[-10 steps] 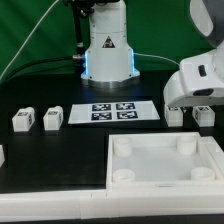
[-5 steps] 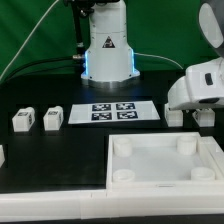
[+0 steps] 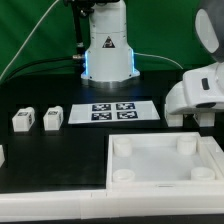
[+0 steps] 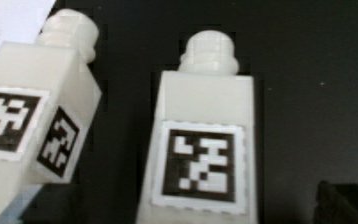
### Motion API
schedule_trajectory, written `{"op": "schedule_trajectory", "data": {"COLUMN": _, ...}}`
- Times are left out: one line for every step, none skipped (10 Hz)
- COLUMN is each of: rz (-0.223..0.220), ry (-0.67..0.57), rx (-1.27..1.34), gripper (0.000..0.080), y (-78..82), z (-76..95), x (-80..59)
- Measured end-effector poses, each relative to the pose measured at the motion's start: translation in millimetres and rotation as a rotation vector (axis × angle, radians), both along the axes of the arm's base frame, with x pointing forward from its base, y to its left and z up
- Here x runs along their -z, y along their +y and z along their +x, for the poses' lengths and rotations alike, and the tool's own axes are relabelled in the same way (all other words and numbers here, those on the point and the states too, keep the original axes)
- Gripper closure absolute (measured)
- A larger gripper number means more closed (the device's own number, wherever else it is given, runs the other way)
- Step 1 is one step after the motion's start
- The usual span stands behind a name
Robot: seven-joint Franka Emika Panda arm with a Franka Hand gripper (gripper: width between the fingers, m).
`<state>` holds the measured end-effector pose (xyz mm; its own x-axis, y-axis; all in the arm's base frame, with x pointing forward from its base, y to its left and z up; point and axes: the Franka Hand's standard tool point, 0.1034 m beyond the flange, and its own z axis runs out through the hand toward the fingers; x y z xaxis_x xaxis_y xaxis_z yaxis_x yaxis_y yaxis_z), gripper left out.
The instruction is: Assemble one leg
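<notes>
Two legs (image 4: pixel 208 142) below, hand (image 3: pixel 198 112) lower than before, its opening not discernible.

Robotics lab: black table (image 3: pixel 60 150), marker board (image 3: pixel 112 112), fixed robot base (image 3: pixel 108 50), green backdrop (image 3: pixel 30 25).

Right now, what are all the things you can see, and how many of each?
legs: four, white with black-and-white tags, two at the exterior view's left of the marker board, two under the end effector.
marker board: one, white with black tags, table's middle.
tray-like part: one, white, nearest the camera.
cropped piece: one, white, exterior view's left edge, unidentifiable.
table: one, black, under everything.
robot base: one, white, behind the marker board.
end effector: one, white, exterior view's right, above two legs.
</notes>
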<state>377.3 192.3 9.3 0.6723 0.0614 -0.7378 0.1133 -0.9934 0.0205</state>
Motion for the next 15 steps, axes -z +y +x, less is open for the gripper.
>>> {"op": "schedule_trajectory", "data": {"rz": -0.002, "ry": 0.0, "rx": 0.002, "gripper": 0.0151, "y": -1.4, "z": 0.0, "x": 0.9}}
{"op": "schedule_trajectory", "data": {"rz": -0.001, "ry": -0.002, "rx": 0.002, "gripper": 0.0151, "y": -0.9, "z": 0.2, "x": 1.6}}
{"op": "schedule_trajectory", "data": {"rz": 0.001, "ry": -0.008, "rx": 0.003, "gripper": 0.0151, "y": -0.4, "z": 1.1, "x": 2.6}}
{"op": "schedule_trajectory", "data": {"rz": 0.003, "ry": -0.013, "rx": 0.005, "gripper": 0.0151, "y": -0.4, "z": 2.2, "x": 3.4}}
{"op": "schedule_trajectory", "data": {"rz": 0.003, "ry": -0.015, "rx": 0.007, "gripper": 0.0178, "y": -1.0, "z": 2.7, "x": 3.7}}
{"op": "schedule_trajectory", "data": {"rz": 0.003, "ry": -0.015, "rx": 0.007, "gripper": 0.0178, "y": -1.2, "z": 2.8, "x": 3.7}}
{"op": "schedule_trajectory", "data": {"rz": 0.003, "ry": -0.015, "rx": 0.007, "gripper": 0.035, "y": -1.2, "z": 2.8, "x": 3.7}}
{"op": "schedule_trajectory", "data": {"rz": 0.006, "ry": -0.015, "rx": 0.004, "gripper": 0.035, "y": -1.2, "z": 2.8, "x": 3.7}}
{"op": "schedule_trajectory", "data": {"rz": 0.006, "ry": -0.014, "rx": 0.004, "gripper": 0.0509, "y": -1.2, "z": 2.8, "x": 3.7}}
{"op": "schedule_trajectory", "data": {"rz": 0.006, "ry": -0.014, "rx": 0.004, "gripper": 0.0509, "y": -1.2, "z": 2.8, "x": 3.7}}
{"op": "schedule_trajectory", "data": {"rz": 0.006, "ry": -0.015, "rx": 0.004, "gripper": 0.0509, "y": -1.2, "z": 2.9, "x": 3.5}}
{"op": "schedule_trajectory", "data": {"rz": 0.005, "ry": -0.014, "rx": 0.004, "gripper": 0.0509, "y": -2.1, "z": 3.6, "x": 1.0}}
{"op": "schedule_trajectory", "data": {"rz": 0.002, "ry": -0.012, "rx": 0.006, "gripper": 0.0509, "y": -4.5, "z": 5.9, "x": -7.3}}
{"op": "schedule_trajectory", "data": {"rz": -0.004, "ry": -0.005, "rx": 0.005, "gripper": 0.0509, "y": -8.2, "z": 7.9, "x": -20.8}}
{"op": "schedule_trajectory", "data": {"rz": -0.011, "ry": -0.005, "rx": 0.007, "gripper": 0.0509, "y": -13.6, "z": 12.3, "x": -41.3}}
